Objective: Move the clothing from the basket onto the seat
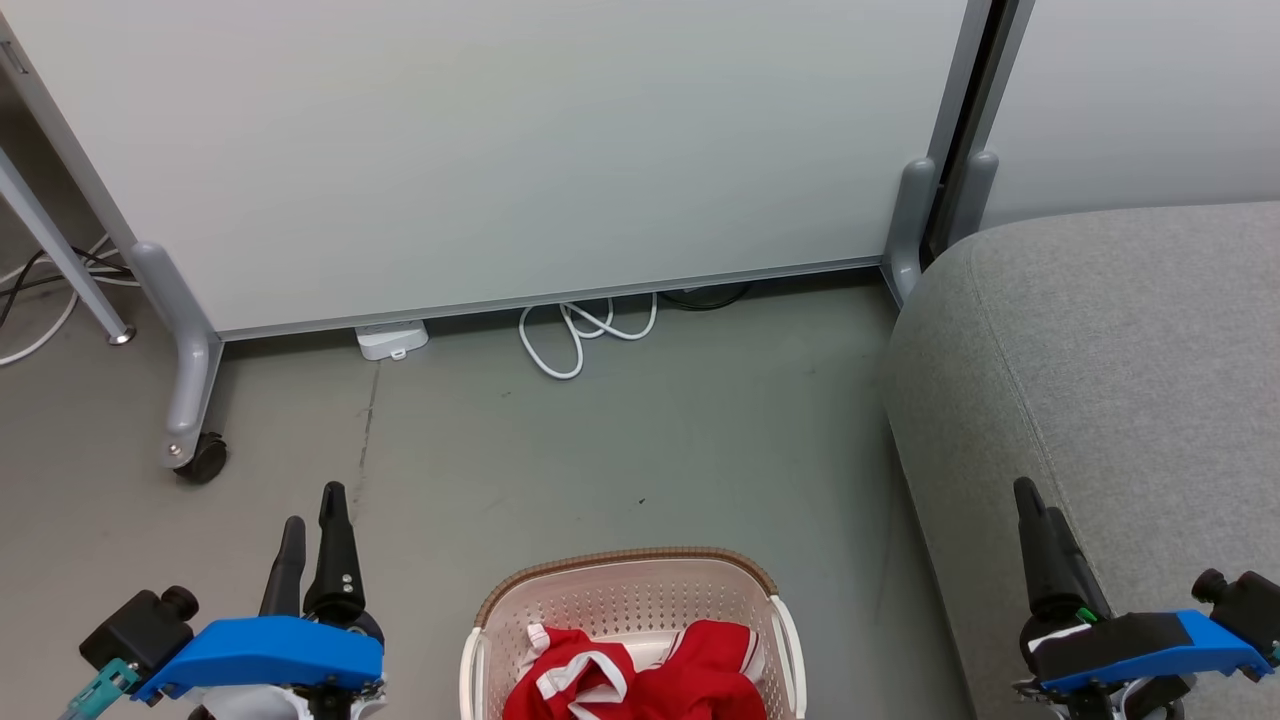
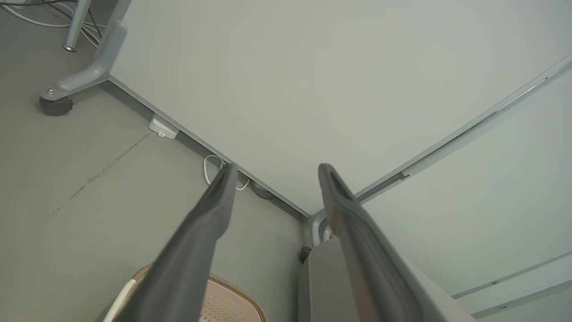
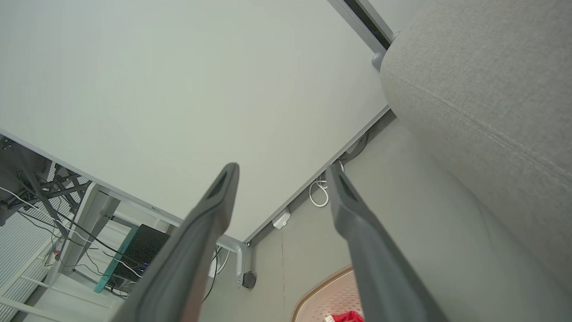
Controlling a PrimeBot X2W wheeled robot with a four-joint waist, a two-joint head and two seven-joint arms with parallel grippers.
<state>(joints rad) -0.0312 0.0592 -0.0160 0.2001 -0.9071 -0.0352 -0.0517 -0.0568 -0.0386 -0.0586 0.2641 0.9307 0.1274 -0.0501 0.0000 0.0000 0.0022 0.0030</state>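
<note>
lying crumpled in the near basket, the red, white-trimmed clothing sits untouched; left gripper and right gripper hover spread apart, empty.

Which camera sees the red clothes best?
The head view. There the clothing lies bunched in the basket, red cloth and white trim plain, though the bottom edge cuts it off. The right wrist view catches a small red scrap at its bottom edge; the left wrist view catches the basket's rim.
</note>
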